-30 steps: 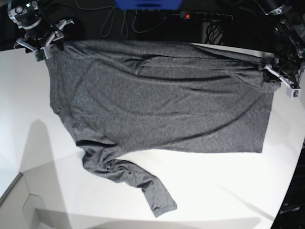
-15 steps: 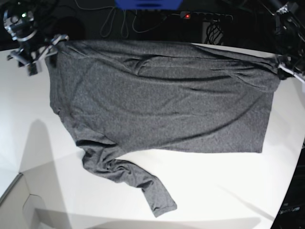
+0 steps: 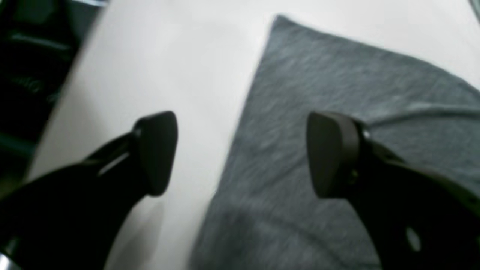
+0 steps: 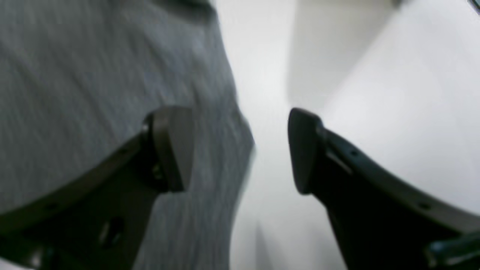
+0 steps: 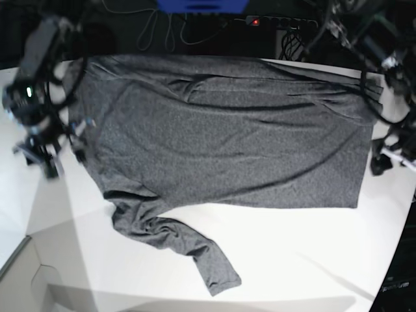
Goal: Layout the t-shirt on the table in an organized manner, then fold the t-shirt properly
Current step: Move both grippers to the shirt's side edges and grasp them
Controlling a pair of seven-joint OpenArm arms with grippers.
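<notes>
The t-shirt (image 5: pixel 221 136) is spread over the upper middle of the bench (image 5: pixel 299 260), its body laid nearly flat from 9 o'clock to 3 o'clock. Some long creases are seen near the top edge at 12 o'clock. One sleeve (image 5: pixel 175 244) is left crumpled and bent toward 6 o'clock, so the layout is judged as mostly done but not finished. No fold is made yet; the whole folding part is left.

The left gripper (image 3: pixel 240 153) is held over the straight edge of the shirt, at 3 o'clock in the base view. Its jaws are wide apart and nothing is held between them; one jaw is over the fabric and the other over the bare bench.

The right gripper (image 4: pixel 240 150) is placed at 9 o'clock in the base view, beside the other side of the shirt. Its jaws are also wide apart and empty, with the shirt edge seen between them.
</notes>
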